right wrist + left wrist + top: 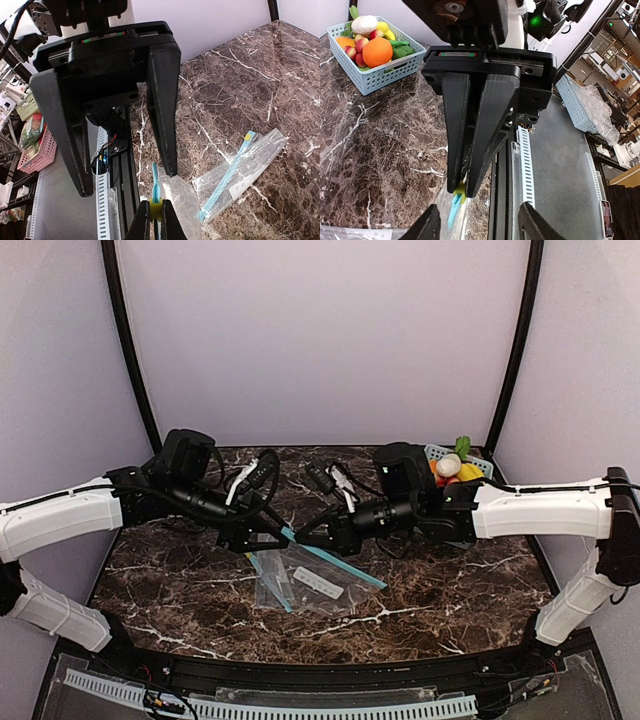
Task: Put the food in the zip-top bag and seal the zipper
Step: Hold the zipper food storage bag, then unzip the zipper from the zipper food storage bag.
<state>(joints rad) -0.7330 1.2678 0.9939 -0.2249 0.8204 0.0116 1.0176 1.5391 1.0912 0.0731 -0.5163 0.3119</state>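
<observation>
A clear zip-top bag with a teal zipper strip lies mid-table. My right gripper is shut on the bag's yellow slider, at the end of the strip. My left gripper faces it, open and empty; one fingertip hovers just over the bag's clear film. The food sits in a light-blue basket at the back right: orange ball, white oblong, yellow piece, green piece.
A second clear bag with a teal strip and yellow tab lies flat beside the held one. The basket stands behind my right arm. A black rail and white slotted strip run along the table's near edge.
</observation>
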